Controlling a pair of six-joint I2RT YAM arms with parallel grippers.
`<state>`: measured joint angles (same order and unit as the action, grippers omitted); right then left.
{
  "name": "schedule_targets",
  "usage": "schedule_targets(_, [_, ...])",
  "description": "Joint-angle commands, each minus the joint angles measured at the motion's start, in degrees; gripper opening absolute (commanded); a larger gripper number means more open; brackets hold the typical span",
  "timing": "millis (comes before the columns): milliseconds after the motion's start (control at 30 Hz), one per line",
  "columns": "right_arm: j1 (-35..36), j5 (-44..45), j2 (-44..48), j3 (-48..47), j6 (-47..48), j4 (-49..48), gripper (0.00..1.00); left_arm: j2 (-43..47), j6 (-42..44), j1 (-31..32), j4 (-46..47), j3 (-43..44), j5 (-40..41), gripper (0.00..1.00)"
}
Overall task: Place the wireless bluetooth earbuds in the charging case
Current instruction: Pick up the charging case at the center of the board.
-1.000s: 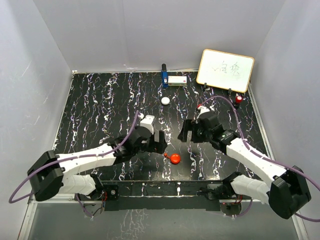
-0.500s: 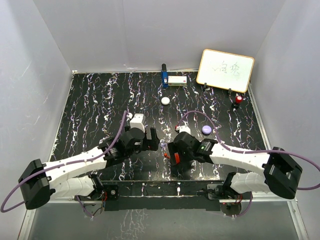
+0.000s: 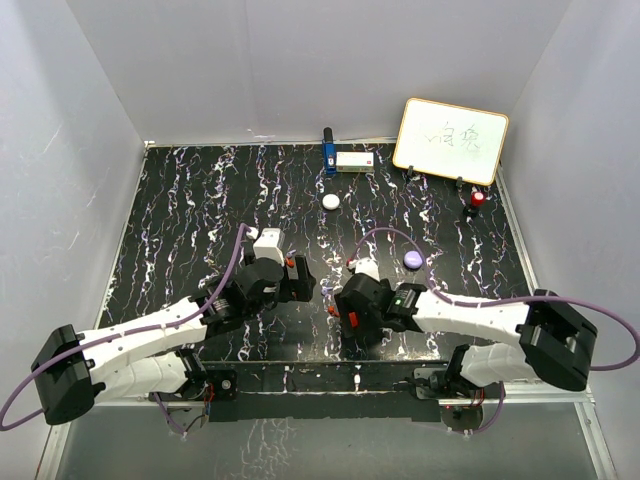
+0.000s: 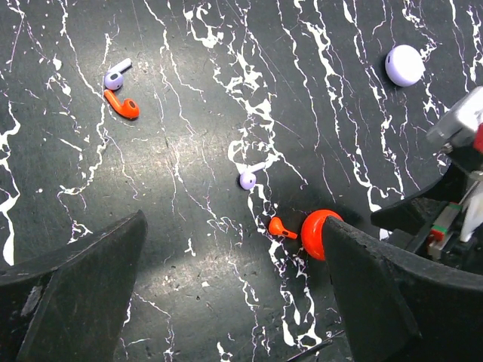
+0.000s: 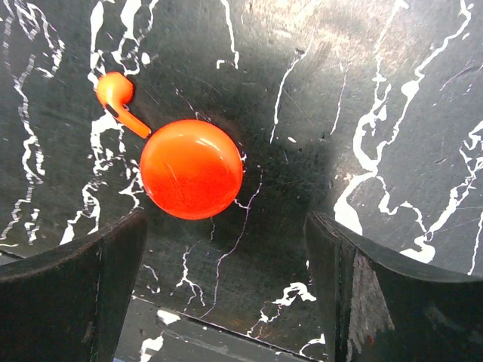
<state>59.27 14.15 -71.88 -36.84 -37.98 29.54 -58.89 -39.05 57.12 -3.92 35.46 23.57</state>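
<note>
A closed, round red charging case [image 5: 191,168] lies on the black marble table near its front edge. One red earbud [image 5: 117,94] lies just beside it. My right gripper [image 5: 225,245] hangs open right over the case [image 3: 352,320], which sits just ahead of the fingertips and touches neither. To the left, my left gripper [image 4: 232,241] is open and empty, with the same red earbud [image 4: 281,227] and the case [image 4: 318,234] by its right finger. Farther off lie a second red earbud [image 4: 124,105], a purple-and-white earbud [image 4: 115,78] and a small purple one [image 4: 247,179].
A purple pod [image 3: 413,260] lies behind the right arm and a white pod [image 3: 331,201] sits mid-table. At the back stand a whiteboard [image 3: 450,140], a white box [image 3: 355,160], a blue object [image 3: 329,155] and a small red item [image 3: 477,200].
My right gripper swung from the back right down and forward to sit over the red case, uncovering the purple pod. The left gripper drew back slightly to the left.
</note>
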Motion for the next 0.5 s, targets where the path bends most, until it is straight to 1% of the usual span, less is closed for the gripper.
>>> schedule_targets(0, [1.55, 3.06, -2.52, -2.12, 0.06, -0.85, 0.81, 0.25, 0.02, -0.17, -0.52, -0.48, 1.08, 0.99])
schedule_targets(233, [2.47, 2.65, -5.18, -2.52, 0.47, -2.13, 0.76, 1.50, -0.28, -0.16, -0.78, -1.47, 1.71, 0.99])
schedule_targets(467, [2.61, 6.01, -8.67, -3.85, 1.02, -2.21, 0.72, 1.69, -0.26, -0.19, -0.65, -1.81, 1.83, 0.99])
